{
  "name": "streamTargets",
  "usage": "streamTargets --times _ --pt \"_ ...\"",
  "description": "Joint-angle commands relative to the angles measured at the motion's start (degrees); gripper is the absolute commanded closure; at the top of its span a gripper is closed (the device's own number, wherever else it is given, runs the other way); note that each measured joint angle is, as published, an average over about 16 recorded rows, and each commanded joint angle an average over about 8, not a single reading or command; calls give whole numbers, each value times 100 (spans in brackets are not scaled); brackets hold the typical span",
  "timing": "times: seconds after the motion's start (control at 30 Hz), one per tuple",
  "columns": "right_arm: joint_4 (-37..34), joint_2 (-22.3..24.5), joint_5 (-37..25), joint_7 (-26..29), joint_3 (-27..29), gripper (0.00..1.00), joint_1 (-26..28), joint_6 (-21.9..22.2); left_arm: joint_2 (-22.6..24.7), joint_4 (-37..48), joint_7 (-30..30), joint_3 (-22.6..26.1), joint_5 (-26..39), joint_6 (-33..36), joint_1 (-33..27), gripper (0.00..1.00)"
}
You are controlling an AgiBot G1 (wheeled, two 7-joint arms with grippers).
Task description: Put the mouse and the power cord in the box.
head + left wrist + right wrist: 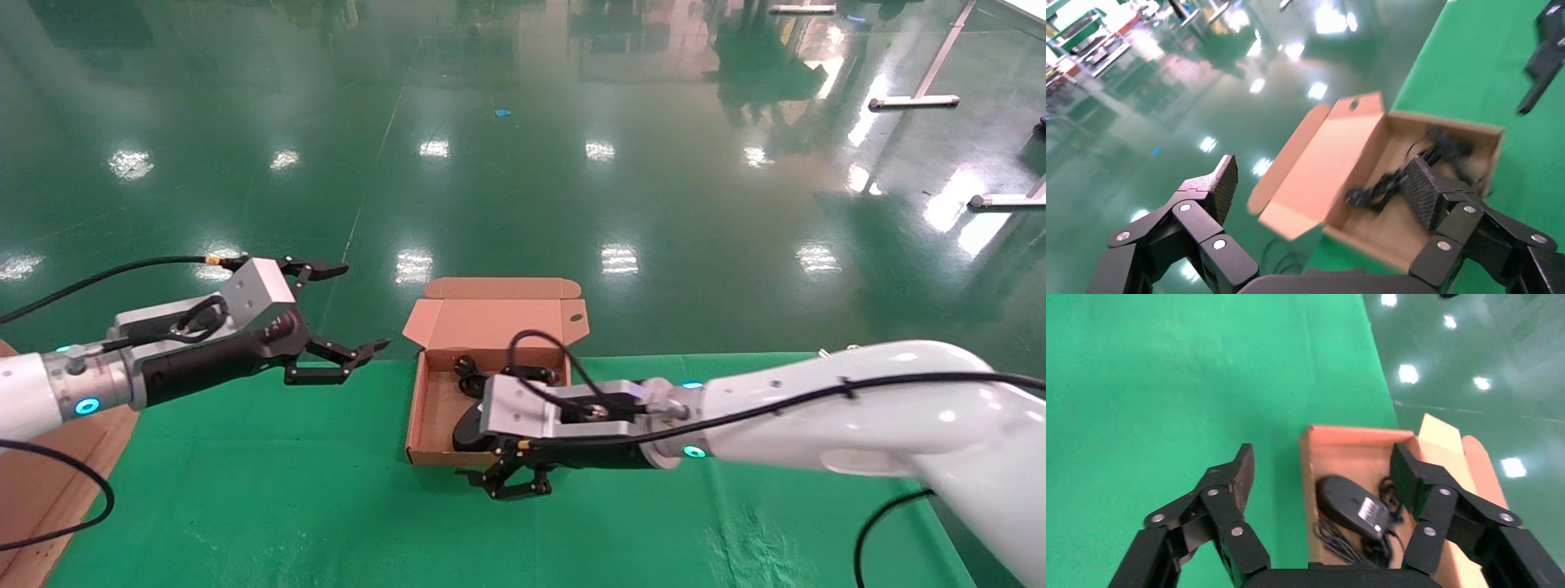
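- The mouse (1350,503) lies inside the box (426,406), toward its near end, a pale label facing up, so it appears to rest on its back.
- The power cord (1341,542) lies in the box too: thin loops sit beside and partly under the mouse, and in the left wrist view the cord and plug (1389,180) spread across the box floor.
- The box stands open near the far edge of the green tabletop (327,506), its lid (498,314) raised at the far side; the small oval hole shows in a lid flap.
- The right end effector (511,482) is released and holds nothing; its fingers are spread, hanging over the box's near wall with one finger above the tabletop outside and the other above the inside.
- The left end effector (343,314) hangs well to the left of the box, also released and empty, beyond the tabletop's far edge.
- Judgement: both items look placed, so the step in hand is most likely clearing the right arm away.
- To do it well, lift straight up first, keeping the fingers spread, so neither one catches the near wall or snags a cord loop and drags it out.
- Only then swing right, away from the raised lid.
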Motion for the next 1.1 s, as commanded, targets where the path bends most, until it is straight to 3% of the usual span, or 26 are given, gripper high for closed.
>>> streamTargets --times 0.03,1.1 --pt "114 145 109 84 226 0 -129 -168 -84 -230 -201 -80 -75 105 109 0" --pt "1934 2475 1853 1430 3841 0 -2189 -2859 -1430 -3925 -3423 -1360 -1281 1785 1855 0"
